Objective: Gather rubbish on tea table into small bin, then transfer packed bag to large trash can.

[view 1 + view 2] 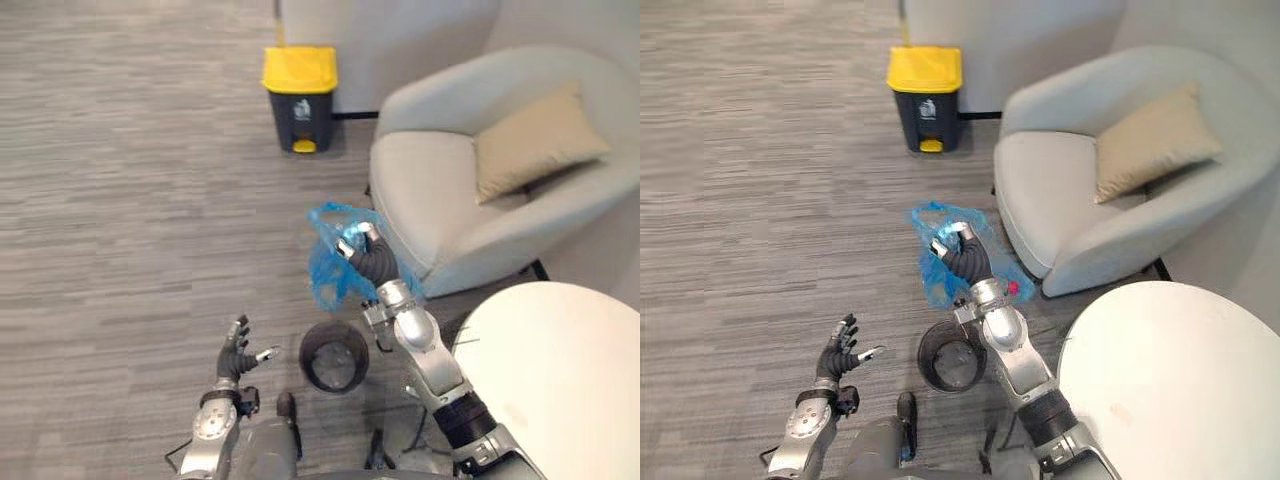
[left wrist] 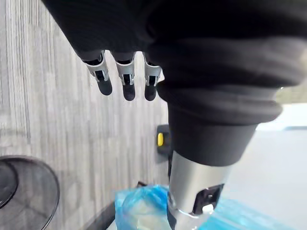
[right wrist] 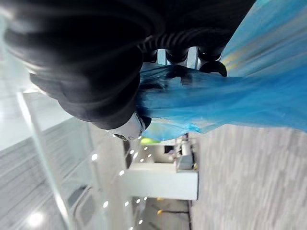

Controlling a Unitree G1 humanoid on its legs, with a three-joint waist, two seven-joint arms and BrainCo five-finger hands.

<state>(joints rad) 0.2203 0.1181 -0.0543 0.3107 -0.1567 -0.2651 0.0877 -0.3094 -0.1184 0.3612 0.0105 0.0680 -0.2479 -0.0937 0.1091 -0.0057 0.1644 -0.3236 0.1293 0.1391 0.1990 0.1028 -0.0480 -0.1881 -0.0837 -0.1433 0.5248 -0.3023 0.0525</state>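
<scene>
**Packed bag is out of the small bin, the hand-over to the left hand comes next**

The right hand (image 1: 962,258) is clenched on the gathered top of the blue bag (image 1: 326,268). In the right wrist view its fingers (image 3: 211,67) are curled round the bunched plastic, and the rest of the bag hangs free below the grasp. The bag is in the air, just above and a little beyond the small bin (image 1: 333,357). This bin is a dark mesh basket standing on the floor between the two arms, beside the round white table (image 1: 560,370).

The left hand (image 1: 238,355) is released. Its fingers (image 2: 127,81) are straight and it holds nothing, low on the robot's left side and apart from the bin.

I judge that the gathering part is finished and that the transfer is now in hand. The large trash can (image 1: 299,97), dark with a yellow lid, stands well apart across the floor, near the wall and to the left of the armchair (image 1: 430,190). Its lid looks closed.

The next move calls for bringing the bag over to the left hand, which closes on it while the right hand opens. Then the lid must be opened, perhaps by the free right hand, before the bag can go in
</scene>
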